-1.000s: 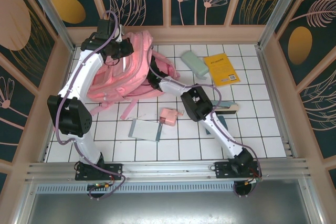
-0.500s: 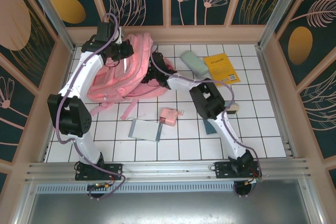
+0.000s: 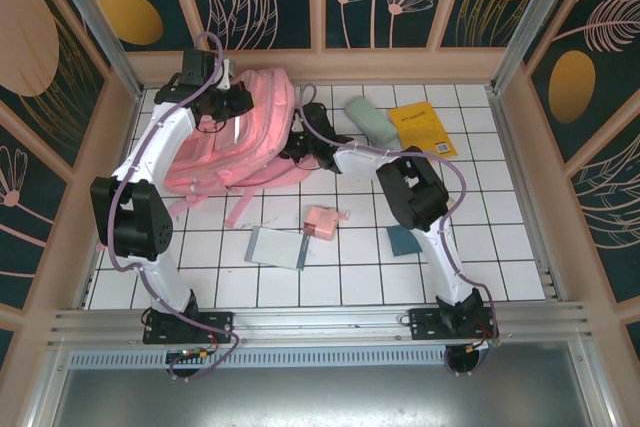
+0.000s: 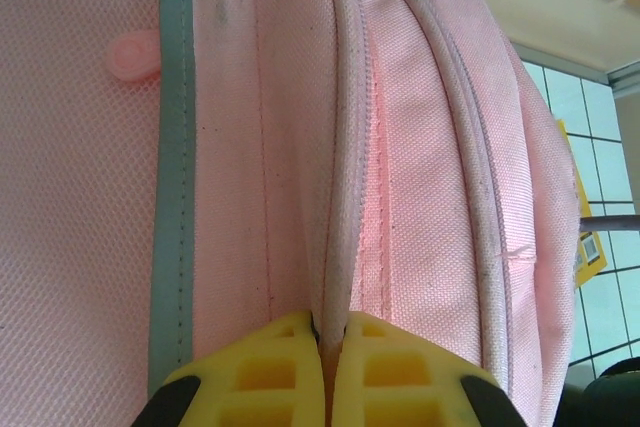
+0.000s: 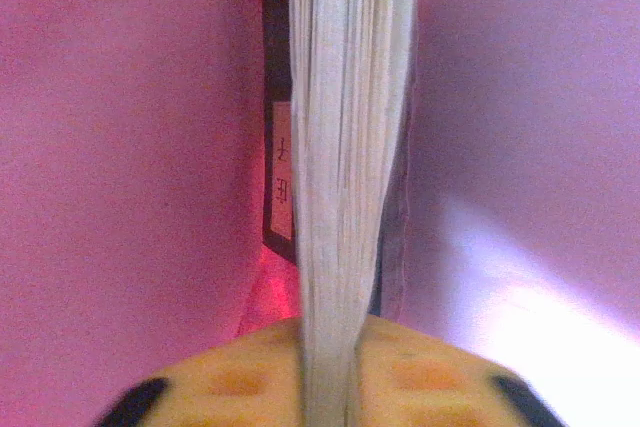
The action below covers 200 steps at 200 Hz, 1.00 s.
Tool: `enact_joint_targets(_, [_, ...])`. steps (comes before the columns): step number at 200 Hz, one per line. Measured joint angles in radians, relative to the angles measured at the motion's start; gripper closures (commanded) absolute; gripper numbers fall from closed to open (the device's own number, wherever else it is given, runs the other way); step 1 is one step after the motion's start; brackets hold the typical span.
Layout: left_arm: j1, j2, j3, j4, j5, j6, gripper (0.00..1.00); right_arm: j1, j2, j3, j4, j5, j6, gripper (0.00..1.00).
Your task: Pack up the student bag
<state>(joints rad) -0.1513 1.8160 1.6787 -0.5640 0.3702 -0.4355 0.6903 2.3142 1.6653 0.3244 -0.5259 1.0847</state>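
Observation:
The student bag [image 3: 250, 132] is a big pink backpack lying at the back left of the tiled table. My left gripper [image 3: 228, 105] is over its top, shut on a pale piped seam of the student bag [image 4: 420, 147]; the yellow fingers [image 4: 270, 367] pinch that ridge. At the bag's right side, my right gripper [image 3: 300, 144] reaches into the opening. In the right wrist view pink lining surrounds my right gripper [image 5: 340, 347], which is shut on a book [image 5: 350, 97] seen edge-on by its white pages.
On the tiles lie a yellow book [image 3: 422, 130], a pale green case [image 3: 370, 119], a small pink pouch [image 3: 322, 219], a grey-blue notebook [image 3: 275, 247] and a dark teal book [image 3: 405, 239]. The right arm's elbow [image 3: 412, 192] hangs over the middle right.
The right arm's elbow swung to the right and its gripper moved to the right in the bag's opening. The left gripper kept its hold and the bag's top shifted slightly.

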Motion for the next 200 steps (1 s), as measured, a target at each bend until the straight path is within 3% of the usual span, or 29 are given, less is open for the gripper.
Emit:
enact_joint_targets(55, [0.009,-0.035,-0.041,0.023,0.039,-0.021,1.0,0.037,0.089,0.024,0.191,0.002,0.1,1.0])
enact_joint_targets(76, [0.014,-0.052,-0.058,0.037,0.046,-0.034,1.0,0.057,0.184,0.156,0.197,0.005,0.126,1.0])
enact_joint_targets(103, [0.022,-0.07,-0.062,0.04,0.045,-0.047,1.0,0.086,0.357,0.452,0.125,0.017,0.129,1.0])
enact_joint_targets(111, [0.026,-0.075,-0.062,0.042,0.044,-0.051,1.0,0.092,0.406,0.544,0.086,0.022,0.129,0.89])
enact_joint_targets(129, [0.029,-0.08,-0.062,0.044,0.043,-0.059,1.0,0.1,0.479,0.686,-0.019,0.033,0.117,0.52])
enact_joint_targets(141, [0.029,-0.08,-0.062,0.044,0.042,-0.064,1.0,0.102,0.484,0.703,-0.073,0.037,0.101,0.4])
enact_joint_targets(178, [0.028,-0.08,-0.061,0.044,0.027,-0.069,1.0,0.101,0.328,0.539,-0.213,0.116,0.007,0.16])
enact_joint_targets(200, [0.026,-0.075,-0.048,0.041,0.014,-0.077,1.0,0.095,0.251,0.474,-0.295,0.157,-0.048,0.14])
